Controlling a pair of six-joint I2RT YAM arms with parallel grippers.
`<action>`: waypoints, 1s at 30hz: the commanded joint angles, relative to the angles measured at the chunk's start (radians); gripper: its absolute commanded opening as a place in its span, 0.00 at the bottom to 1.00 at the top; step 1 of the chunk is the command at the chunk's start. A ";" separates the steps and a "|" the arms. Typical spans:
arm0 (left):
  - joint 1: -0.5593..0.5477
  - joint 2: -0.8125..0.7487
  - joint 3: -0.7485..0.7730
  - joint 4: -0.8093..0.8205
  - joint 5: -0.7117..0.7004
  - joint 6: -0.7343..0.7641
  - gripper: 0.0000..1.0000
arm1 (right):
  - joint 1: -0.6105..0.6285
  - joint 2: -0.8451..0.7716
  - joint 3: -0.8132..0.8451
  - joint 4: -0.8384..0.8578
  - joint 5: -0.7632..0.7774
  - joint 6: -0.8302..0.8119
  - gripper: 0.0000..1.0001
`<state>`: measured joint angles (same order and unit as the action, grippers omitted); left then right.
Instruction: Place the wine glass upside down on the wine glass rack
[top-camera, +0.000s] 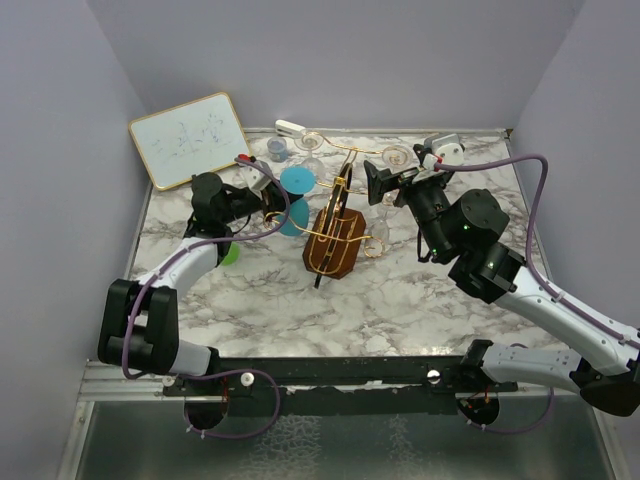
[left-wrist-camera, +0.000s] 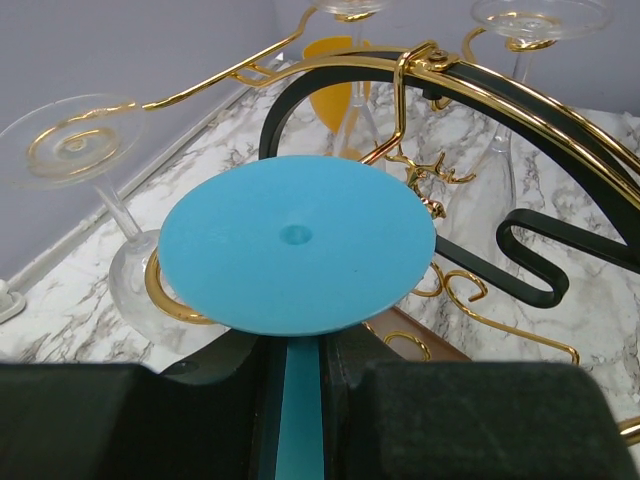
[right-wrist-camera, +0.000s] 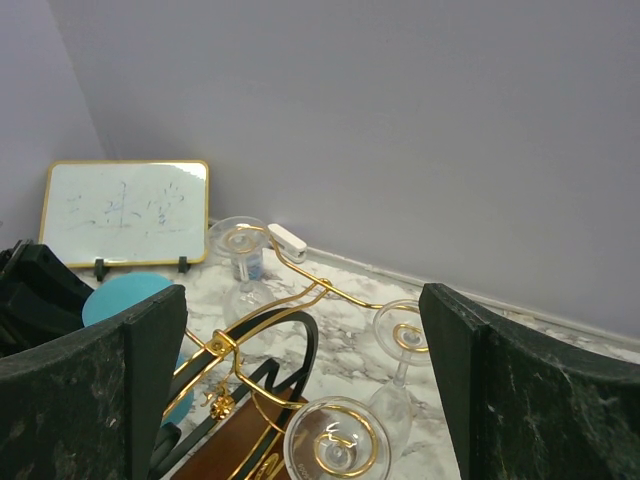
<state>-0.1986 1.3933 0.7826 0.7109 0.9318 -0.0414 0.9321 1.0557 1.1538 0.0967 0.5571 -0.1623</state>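
Note:
The wine glass (top-camera: 297, 181) is blue, held upside down with its round foot (left-wrist-camera: 298, 243) on top. My left gripper (top-camera: 268, 196) is shut on its stem (left-wrist-camera: 298, 400), just left of the wine glass rack (top-camera: 335, 235). The rack is gold wire with a dark frame (left-wrist-camera: 480, 90) on a brown wooden base. A gold scroll arm (left-wrist-camera: 160, 300) curls just under the blue foot; I cannot tell whether they touch. My right gripper (top-camera: 385, 185) is open and empty above the rack's right side (right-wrist-camera: 270, 340), with clear glasses (right-wrist-camera: 338, 440) hanging below it.
Clear glasses hang upside down on the rack (top-camera: 313, 142) (top-camera: 396, 156) (top-camera: 377, 240). A whiteboard (top-camera: 190, 138) leans at the back left. A white object (top-camera: 290, 128) and a small cup (top-camera: 277, 148) lie by the back wall. A green object (top-camera: 230, 255) sits under the left arm.

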 joint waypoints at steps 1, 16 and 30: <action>-0.007 0.017 -0.006 0.076 -0.062 -0.026 0.00 | -0.002 -0.005 0.005 -0.002 0.020 -0.011 0.99; -0.042 0.056 0.011 0.078 -0.197 -0.056 0.00 | -0.003 -0.002 -0.005 0.001 0.018 -0.016 0.99; -0.039 0.082 0.016 0.082 -0.350 -0.060 0.00 | -0.002 -0.008 -0.015 -0.003 0.024 -0.020 0.99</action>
<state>-0.2455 1.4555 0.7826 0.7784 0.7158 -0.1001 0.9321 1.0557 1.1538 0.0963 0.5571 -0.1703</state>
